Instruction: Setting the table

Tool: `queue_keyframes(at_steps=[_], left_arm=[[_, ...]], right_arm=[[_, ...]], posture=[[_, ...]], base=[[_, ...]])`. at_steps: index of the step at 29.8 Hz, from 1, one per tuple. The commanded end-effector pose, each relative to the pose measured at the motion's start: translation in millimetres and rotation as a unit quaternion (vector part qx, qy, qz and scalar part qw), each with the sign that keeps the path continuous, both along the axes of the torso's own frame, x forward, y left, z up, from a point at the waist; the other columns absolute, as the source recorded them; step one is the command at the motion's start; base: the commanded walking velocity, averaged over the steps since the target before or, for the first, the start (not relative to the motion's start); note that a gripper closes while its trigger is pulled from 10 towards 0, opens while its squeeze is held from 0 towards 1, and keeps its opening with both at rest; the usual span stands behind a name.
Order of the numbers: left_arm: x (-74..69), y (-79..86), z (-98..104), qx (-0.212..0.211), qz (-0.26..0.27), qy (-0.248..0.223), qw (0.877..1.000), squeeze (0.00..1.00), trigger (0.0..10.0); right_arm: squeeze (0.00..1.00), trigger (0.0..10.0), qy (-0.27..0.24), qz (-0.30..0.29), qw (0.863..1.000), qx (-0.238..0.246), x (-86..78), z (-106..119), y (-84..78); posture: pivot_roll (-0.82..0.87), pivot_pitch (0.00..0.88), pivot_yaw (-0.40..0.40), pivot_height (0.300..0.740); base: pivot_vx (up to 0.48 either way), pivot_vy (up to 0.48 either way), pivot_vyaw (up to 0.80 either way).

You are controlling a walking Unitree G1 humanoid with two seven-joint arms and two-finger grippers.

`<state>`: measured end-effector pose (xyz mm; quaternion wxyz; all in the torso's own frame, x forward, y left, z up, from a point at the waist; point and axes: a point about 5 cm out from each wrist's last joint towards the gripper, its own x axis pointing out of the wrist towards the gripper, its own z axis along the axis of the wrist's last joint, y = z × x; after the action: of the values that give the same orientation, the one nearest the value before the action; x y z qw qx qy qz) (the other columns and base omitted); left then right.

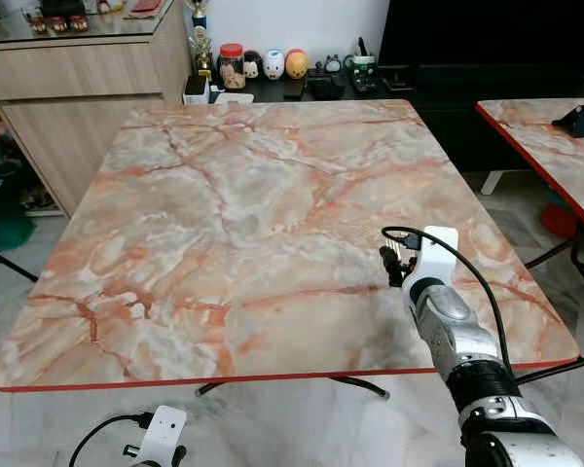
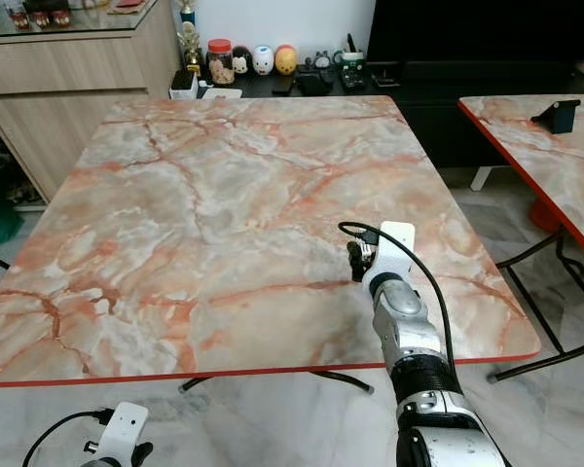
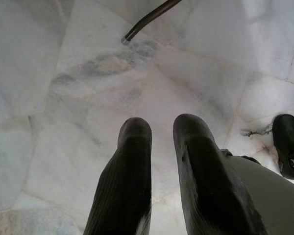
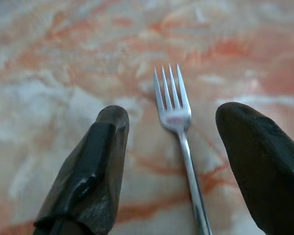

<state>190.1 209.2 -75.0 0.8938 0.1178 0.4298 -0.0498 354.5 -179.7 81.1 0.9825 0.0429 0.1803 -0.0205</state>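
**Fork lined up between open fingers at the table's lower right**

Marbled in pink and grey and edged in red, the table (image 1: pixel 273 214) takes up most of both eye views, with a sideboard (image 1: pixel 73 92) at the upper left of the frame, a shelf of jars and figurines (image 1: pixel 263 66) along the top, and a second table (image 1: pixel 555 161) cut off at the right edge. Over the lower right part of the tabletop the right gripper (image 4: pixel 179 161) is held low, its arm reaching up from the bottom right of the frame.

In the right wrist view a fork (image 4: pixel 179 132) is seen flat on the marble between the two black fingers (image 4: pixel 93 171), which are spread wide with nothing held. The fork's long axis is judged to run along the fingers, not across them: the tines point away from the wrist and the handle leads back toward it, off the bottom of that picture. Neither finger is seen touching the fork, and it sits nearer the middle of the gap than either side.

The left gripper (image 3: pixel 164 166) hangs below the table edge at the lower left, over pale floor tiles (image 3: pixel 63 98), its fingers nearly closed on nothing. The right arm is plainly the nearer one, so any grasp or adjustment of the fork is expected to fall to it.
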Motion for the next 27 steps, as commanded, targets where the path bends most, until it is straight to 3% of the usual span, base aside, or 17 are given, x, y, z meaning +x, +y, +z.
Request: queue_keyframes(at_steps=[1, 26, 27], left_arm=[[-0.4, 1.1, -0.4, -0.001, 0.003, 0.006, 1.000, 0.00, 10.0], [-6.3, -0.5, -3.7, -0.007, 0.005, 0.016, 1.000, 0.00, 10.0], [-6.6, -0.7, -3.8, -0.007, 0.005, 0.017, 1.000, 0.00, 10.0]], right_arm=[[0.00, 10.0, -0.005, 0.001, 1.000, 0.001, 4.0, 4.2, 1.7], [0.00, 10.0, 0.034, -0.010, 0.999, -0.002, -5.3, -19.9, 1.0], [0.00, 4.7, 0.036, -0.010, 0.999, -0.001, -6.1, -21.3, 1.0]], posture=[[0.03, 0.000, -0.007, 0.740], [0.04, 0.000, -0.005, 0.740], [0.04, 0.000, -0.005, 0.740]], base=[[0.000, 0.000, 0.00], [0.000, 0.000, 0.00], [0.000, 0.000, 0.00]])
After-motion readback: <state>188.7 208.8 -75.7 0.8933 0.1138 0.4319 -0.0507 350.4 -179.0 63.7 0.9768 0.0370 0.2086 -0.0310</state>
